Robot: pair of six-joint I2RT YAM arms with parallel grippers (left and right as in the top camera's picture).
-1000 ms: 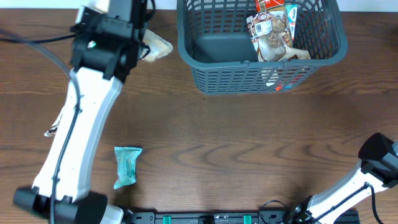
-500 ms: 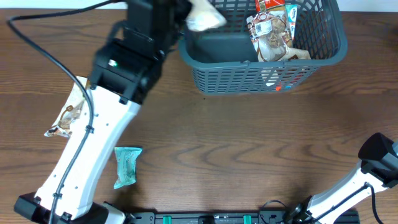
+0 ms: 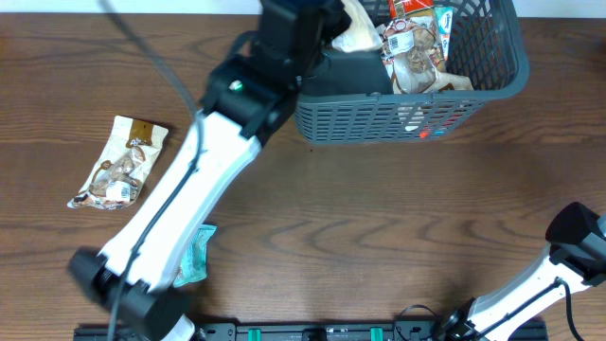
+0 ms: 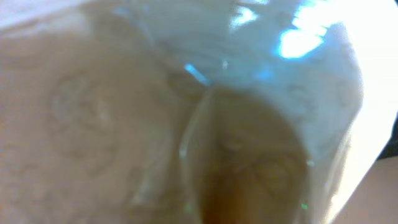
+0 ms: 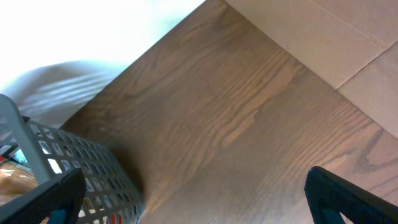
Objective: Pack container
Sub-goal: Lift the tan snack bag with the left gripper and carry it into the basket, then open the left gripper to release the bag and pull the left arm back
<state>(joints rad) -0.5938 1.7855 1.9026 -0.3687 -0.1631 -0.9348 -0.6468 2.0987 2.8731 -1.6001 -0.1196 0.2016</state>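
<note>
The left claw [image 3: 333, 26] is clamped shut on a pale, translucent snack packet [image 3: 357, 34], holding it above the left half of the container [image 3: 398, 118]. From overhead the fingers are beyond the top edge of the picture, and only the packet's right part pokes out past the dark arm. In the left wrist view the packet [image 4: 199, 112] fills the whole picture as a blurred beige and glossy sheet, and neither finger can be made out.

The right claw [image 5: 196, 202] is spread wide and holds nothing; its two dark fingertips sit in the bottom corners of its own view, over bare table [image 5: 249, 106], near a corner of the container [image 5: 81, 168].

The container stands at the table's far edge, its top cut off by the frame. Inside lie a brown-and-white packet [image 3: 417, 57] and a teal-edged packet [image 3: 443, 24]. On the table, a brown-and-white packet [image 3: 118, 173] lies at the left, and a teal packet [image 3: 196, 258] is partly hidden by the left arm.
</note>
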